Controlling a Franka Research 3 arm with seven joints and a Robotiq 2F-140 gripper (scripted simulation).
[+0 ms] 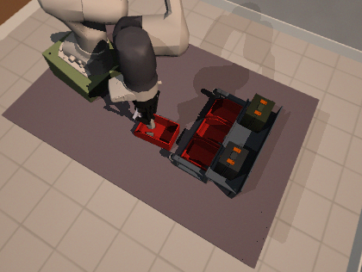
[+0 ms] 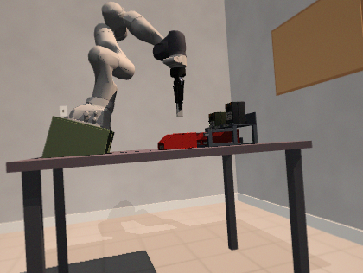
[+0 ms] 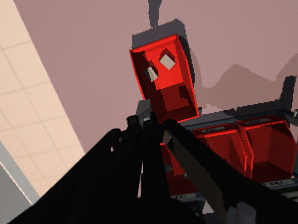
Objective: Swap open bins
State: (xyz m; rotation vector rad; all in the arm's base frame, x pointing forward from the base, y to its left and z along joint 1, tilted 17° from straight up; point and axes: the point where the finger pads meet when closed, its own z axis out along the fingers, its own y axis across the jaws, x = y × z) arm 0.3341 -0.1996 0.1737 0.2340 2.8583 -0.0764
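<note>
A red open bin (image 1: 165, 133) (image 2: 179, 140) (image 3: 167, 80) stands on the table in front of the shelf, with small grey parts (image 3: 166, 61) in it. My gripper (image 1: 151, 124) (image 2: 179, 113) (image 3: 146, 108) is shut and holds nothing. It hangs well above the near end of this bin, pointing down. The dark shelf (image 1: 252, 144) (image 2: 252, 125) holds red open bins (image 1: 224, 113) (image 1: 200, 151) (image 3: 220, 142) (image 3: 270, 145) side by side behind its front lip. I cannot tell from here what lies in them.
Two dark boxes (image 1: 258, 112) (image 1: 233, 161) (image 2: 235, 113) stand on the shelf's upper board. The arm's green base block (image 1: 73, 71) (image 2: 75, 138) sits at the far left of the table (image 1: 86, 172) (image 2: 173, 153). A wall stands behind the shelf.
</note>
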